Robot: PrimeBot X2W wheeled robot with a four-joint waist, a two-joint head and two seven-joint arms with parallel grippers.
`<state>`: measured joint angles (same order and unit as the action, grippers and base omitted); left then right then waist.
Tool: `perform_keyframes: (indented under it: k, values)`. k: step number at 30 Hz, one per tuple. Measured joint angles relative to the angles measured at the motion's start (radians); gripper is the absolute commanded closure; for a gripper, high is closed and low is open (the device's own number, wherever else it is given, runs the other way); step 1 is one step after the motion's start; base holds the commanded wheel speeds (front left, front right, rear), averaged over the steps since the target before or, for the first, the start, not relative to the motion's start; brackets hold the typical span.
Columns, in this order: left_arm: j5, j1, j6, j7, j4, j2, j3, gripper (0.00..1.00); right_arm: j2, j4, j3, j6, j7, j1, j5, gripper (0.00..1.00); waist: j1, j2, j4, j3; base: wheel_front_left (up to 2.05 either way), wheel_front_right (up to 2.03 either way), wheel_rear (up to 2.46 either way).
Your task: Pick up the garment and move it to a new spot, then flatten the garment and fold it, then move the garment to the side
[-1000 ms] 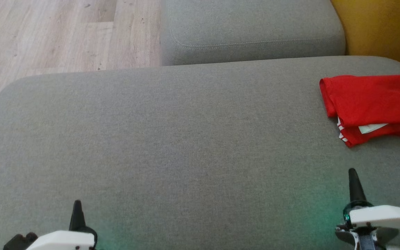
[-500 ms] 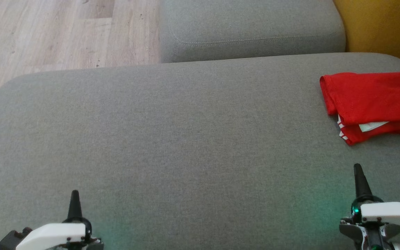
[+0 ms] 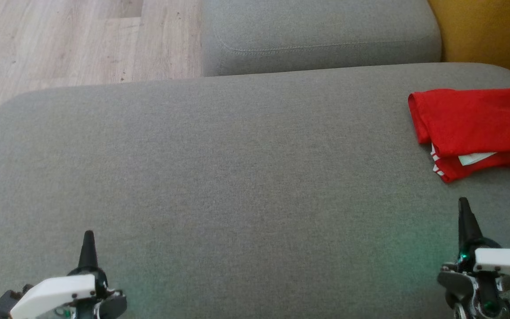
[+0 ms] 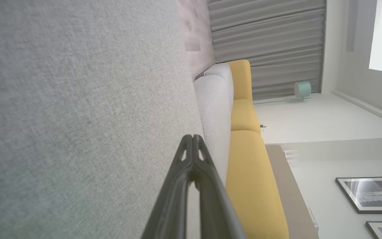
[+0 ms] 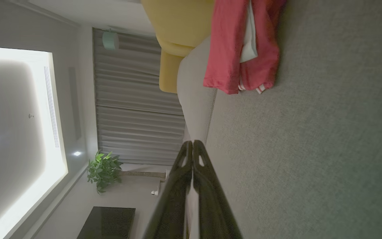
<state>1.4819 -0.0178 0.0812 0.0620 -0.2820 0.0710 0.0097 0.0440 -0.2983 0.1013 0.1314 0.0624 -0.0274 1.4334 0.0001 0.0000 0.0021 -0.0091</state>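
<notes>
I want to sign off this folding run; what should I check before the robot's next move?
1. The red fabric garment is folded: ok, though a white inner layer peeks out.
2. It lies at the right side of the grey upholstered cushion: ok.
3. The left gripper is shut and empty: ok.
4. The right gripper is shut, empty, apart from the garment: ok.
5. Its far right edge rests on the cushion: cannot tell, cut off in the head view.

The broad grey sofa cushion [image 3: 237, 155] is coarse, matt woven cloth. The folded red garment [image 3: 472, 117] is smoother cloth. The pale plank floor [image 3: 60, 40] looks like matt wood.
</notes>
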Motion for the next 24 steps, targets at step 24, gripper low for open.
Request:
perform_keyframes:
  k: [24]
  values:
    - [0.122,-0.041,0.043,0.044,0.001,-0.023,0.063,1.0,0.0,0.016,0.027,0.0,0.039,-0.031,0.172,1.0,-0.0001,0.0,-0.002,0.012,0.0,0.0,0.0]
